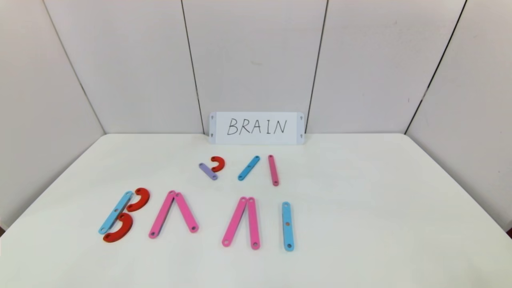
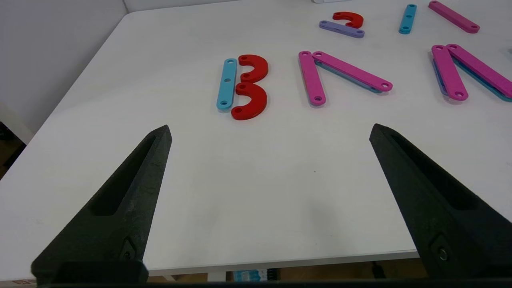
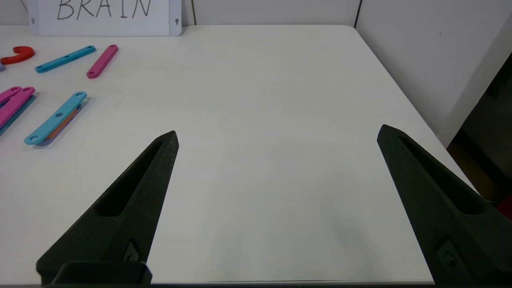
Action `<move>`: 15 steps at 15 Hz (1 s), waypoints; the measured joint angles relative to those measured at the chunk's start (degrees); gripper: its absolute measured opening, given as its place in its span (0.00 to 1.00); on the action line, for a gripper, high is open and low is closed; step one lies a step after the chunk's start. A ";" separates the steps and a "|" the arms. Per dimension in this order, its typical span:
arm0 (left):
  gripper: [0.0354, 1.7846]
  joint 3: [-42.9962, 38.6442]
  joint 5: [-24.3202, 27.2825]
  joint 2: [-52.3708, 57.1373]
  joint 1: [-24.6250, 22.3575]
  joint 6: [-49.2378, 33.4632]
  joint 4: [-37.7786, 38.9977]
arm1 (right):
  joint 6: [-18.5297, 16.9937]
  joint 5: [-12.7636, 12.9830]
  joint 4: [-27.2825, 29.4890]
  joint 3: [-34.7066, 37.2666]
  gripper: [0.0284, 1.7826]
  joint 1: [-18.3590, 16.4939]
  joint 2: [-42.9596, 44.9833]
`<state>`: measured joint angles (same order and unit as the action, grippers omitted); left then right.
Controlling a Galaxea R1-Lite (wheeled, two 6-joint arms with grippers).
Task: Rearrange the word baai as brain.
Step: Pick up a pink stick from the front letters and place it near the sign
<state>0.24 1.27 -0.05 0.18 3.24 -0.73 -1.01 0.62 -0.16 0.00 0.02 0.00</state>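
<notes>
The word baai lies in a row on the white table [image 1: 360, 208]. Its B is a blue strip [image 1: 115, 212] with two red curves [image 1: 138, 199]. Then come two pairs of pink strips [image 1: 173, 214] [image 1: 242, 222] and a single blue strip [image 1: 287, 226]. Behind the row lie spare pieces: a lilac strip [image 1: 208, 171], a red curve [image 1: 218, 163], a blue strip [image 1: 249, 168] and a pink strip [image 1: 273, 170]. My left gripper [image 2: 270, 130] is open and empty, near the table's front edge before the B [image 2: 244, 86]. My right gripper [image 3: 278, 134] is open and empty over bare table at the right.
A white card [image 1: 256, 127] with handwritten BRAIN stands against the back wall. White wall panels close in the table at the back and sides. The table's right edge [image 3: 404, 92] is close to my right gripper.
</notes>
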 joint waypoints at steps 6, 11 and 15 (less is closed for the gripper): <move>0.97 7.24 0.10 -3.63 0.00 -0.27 -2.07 | 0.60 -0.33 4.38 -9.39 0.97 0.02 -2.67; 0.97 18.93 0.16 -15.93 0.28 -0.24 -1.85 | 1.54 -0.41 6.55 -22.87 0.97 0.11 -14.46; 0.97 27.59 2.17 -24.97 0.76 -0.24 -1.46 | 3.77 -0.41 7.27 -31.09 0.97 -0.38 -24.20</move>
<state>27.83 3.44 -25.02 0.94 3.00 -2.19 2.76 0.21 7.11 -31.09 -0.35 -24.20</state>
